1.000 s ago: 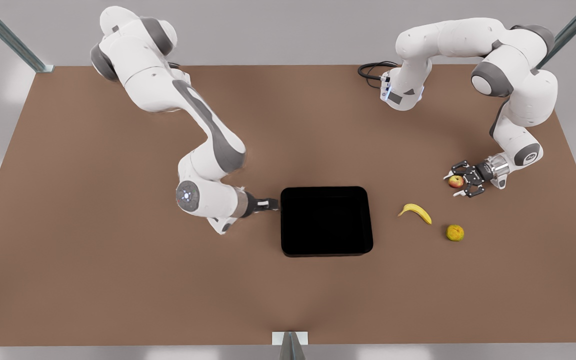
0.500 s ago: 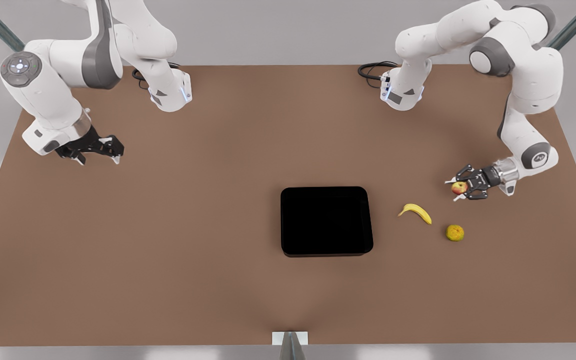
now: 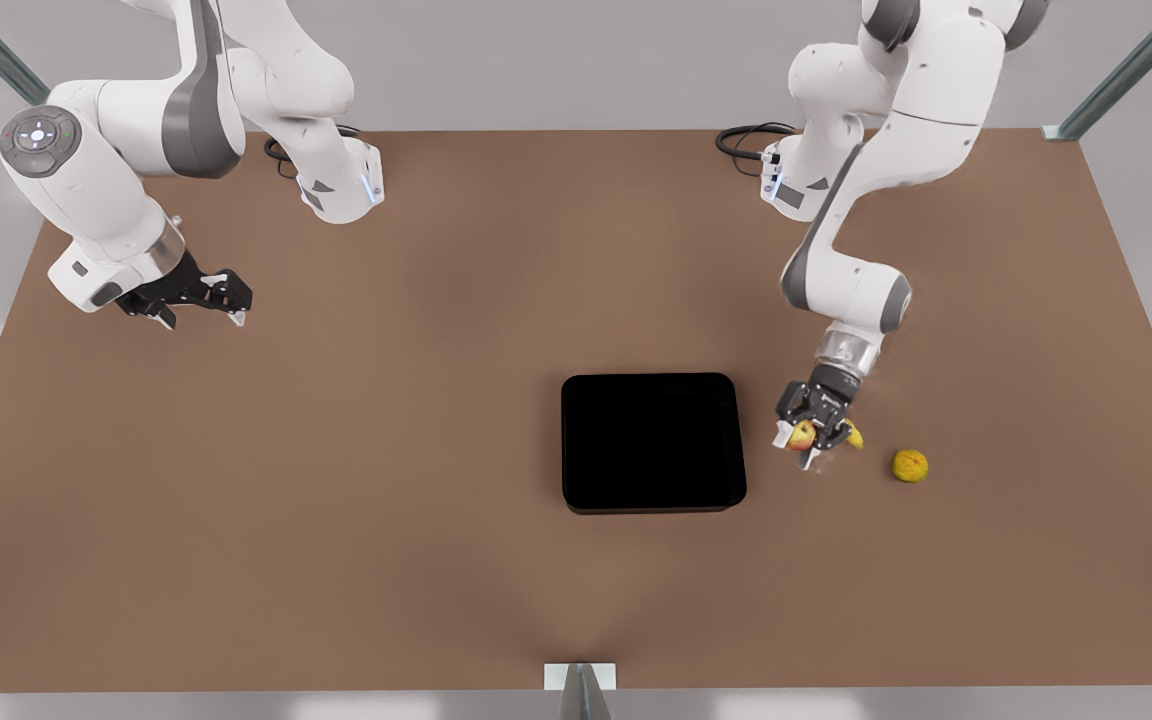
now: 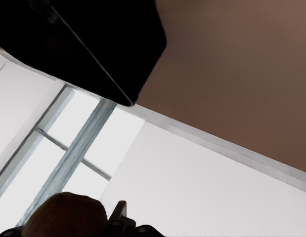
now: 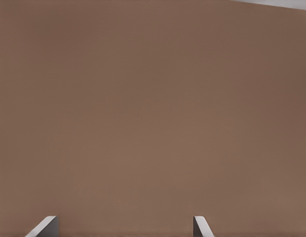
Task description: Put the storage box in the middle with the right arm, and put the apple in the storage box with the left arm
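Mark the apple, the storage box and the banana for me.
apple (image 3: 801, 435): front view, its red side between the left gripper's fingers.
storage box (image 3: 652, 441): front view, middle of its black floor.
banana (image 3: 854, 436): front view, yellow tip showing beside the gripper.

The front view looks steeply down from above one long edge of the desk (image 3: 236, 560), taking in both arms. The left wrist view sits close, angled past the storage box (image 4: 78, 39) and off the desk's edge. The right wrist view faces bare desk close up
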